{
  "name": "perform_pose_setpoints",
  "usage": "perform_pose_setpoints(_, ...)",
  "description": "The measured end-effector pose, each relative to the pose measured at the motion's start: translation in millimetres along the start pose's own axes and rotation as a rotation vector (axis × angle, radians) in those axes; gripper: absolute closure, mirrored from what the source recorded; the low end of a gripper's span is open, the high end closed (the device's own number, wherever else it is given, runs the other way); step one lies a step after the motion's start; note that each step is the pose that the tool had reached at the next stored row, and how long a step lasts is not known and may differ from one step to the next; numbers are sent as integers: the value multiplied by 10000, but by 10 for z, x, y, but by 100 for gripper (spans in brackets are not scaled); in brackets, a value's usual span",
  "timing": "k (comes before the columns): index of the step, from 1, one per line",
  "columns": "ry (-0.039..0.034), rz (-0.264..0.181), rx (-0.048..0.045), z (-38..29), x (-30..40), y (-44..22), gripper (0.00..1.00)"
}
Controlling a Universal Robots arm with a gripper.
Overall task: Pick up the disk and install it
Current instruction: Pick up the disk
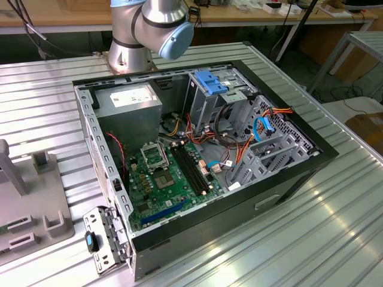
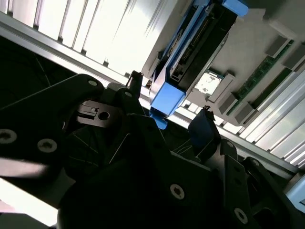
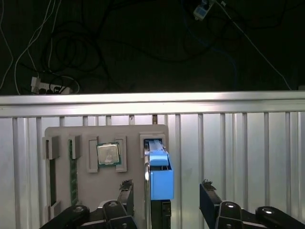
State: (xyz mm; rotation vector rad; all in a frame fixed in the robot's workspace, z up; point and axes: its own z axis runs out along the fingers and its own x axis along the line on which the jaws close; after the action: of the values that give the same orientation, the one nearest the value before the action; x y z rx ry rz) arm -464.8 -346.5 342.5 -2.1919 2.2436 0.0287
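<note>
where the disk (image 3: 160, 177) sits: on edge in a slot of the grey tray (image 3: 95, 133).
gripper (image 3: 166, 192): fingers (image 3: 126, 190) wide apart, straddling the disk, seemingly not touching, holding nothing.
handling (judged): stiff, dense, shock-sensitive; best clamped across its flat faces.

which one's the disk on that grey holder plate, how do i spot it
In the first wrist view, find the grey holder plate on the ribbed metal table. The disk stands on edge in a slot beside the square processor chip, flanked by the open gripper. Unlike its neighbours, it has bright blue plastic rails.
</note>
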Motion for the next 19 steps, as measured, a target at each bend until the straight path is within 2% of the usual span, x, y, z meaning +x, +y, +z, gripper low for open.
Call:
perform_pose_setpoints(3, -7, -1, -1, 76, 6, -1, 34)
perform_pose_setpoints(4, -32, -5, -1, 125, 10, -1, 34)
perform_pose_setpoints(5, -111, -18, -4, 157, 23, 4, 34)
perform_pose_setpoints(11, -217, -29, -6, 252, 80, 20, 34)
perform_pose_setpoints(15, -269, -47, -7, 359, 97, 19, 34)
perform_pose_setpoints(19, -271, -57, -6, 371, 98, 15, 34)
